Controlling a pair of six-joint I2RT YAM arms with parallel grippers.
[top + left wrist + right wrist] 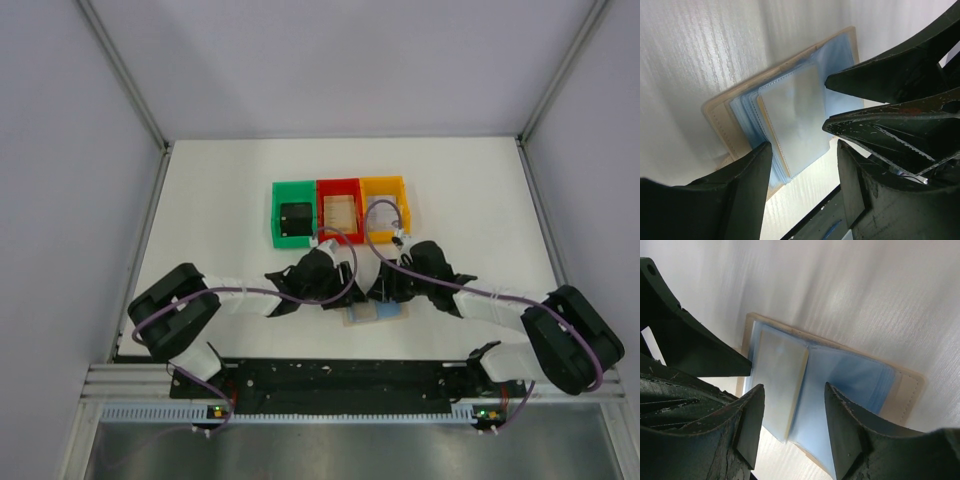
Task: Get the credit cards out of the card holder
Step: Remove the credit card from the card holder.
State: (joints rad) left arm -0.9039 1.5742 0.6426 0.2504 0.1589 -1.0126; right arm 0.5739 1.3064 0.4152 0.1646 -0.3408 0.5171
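Note:
The card holder (378, 312) lies open on the white table between my two grippers, its tan outside down and its light blue sleeves (790, 120) fanned upward. One pale sleeve with a cream edge (777, 385) stands up from the left panel; whether a credit card is in it I cannot tell. My left gripper (802, 150) hovers open over the holder's far edge, its left finger (747, 185) beside the sleeve stack. From the other side my right gripper (792, 392) is open over the holder's fold (812, 390). Neither holds anything.
Three small bins stand in a row behind the grippers: green (294, 211) with a dark card, red (338, 208) with a tan card, orange (384, 206) with a pale card. The table's near black rail (340, 375) lies just below the holder.

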